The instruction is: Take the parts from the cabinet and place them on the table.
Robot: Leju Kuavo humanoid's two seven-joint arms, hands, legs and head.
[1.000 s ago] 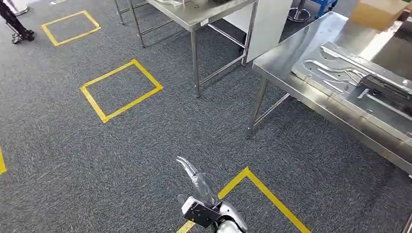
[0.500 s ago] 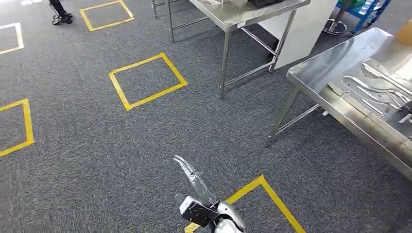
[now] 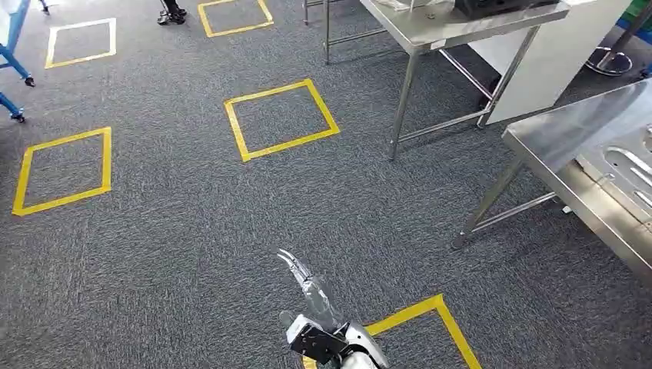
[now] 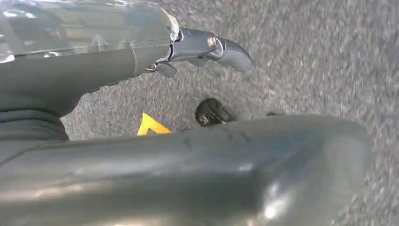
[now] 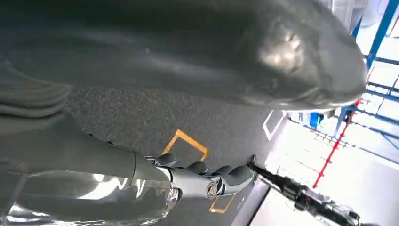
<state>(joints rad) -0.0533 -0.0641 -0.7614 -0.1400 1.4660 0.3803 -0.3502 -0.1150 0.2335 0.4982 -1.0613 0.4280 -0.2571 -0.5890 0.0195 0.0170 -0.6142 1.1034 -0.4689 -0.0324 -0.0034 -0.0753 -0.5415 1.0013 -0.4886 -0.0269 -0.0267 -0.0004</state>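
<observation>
hand [image 3: 327, 338] holding nothing | surface [image 3: 573, 146] far right of hand

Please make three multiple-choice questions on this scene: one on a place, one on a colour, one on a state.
1. Where does the pressed metal part lie?
A. on the floor
B. on the steel table at the right
C. in a hand

2. What colour is the tape of the marked squares?
A. yellow
B. red
C. white

3. What does the left hand hold?
A. a part
B. a box
C. nothing

Answers: B, it rests on the tabletop; A, the outlines are plainly yellow; C, the left wrist view shows its fingers bare.
</observation>
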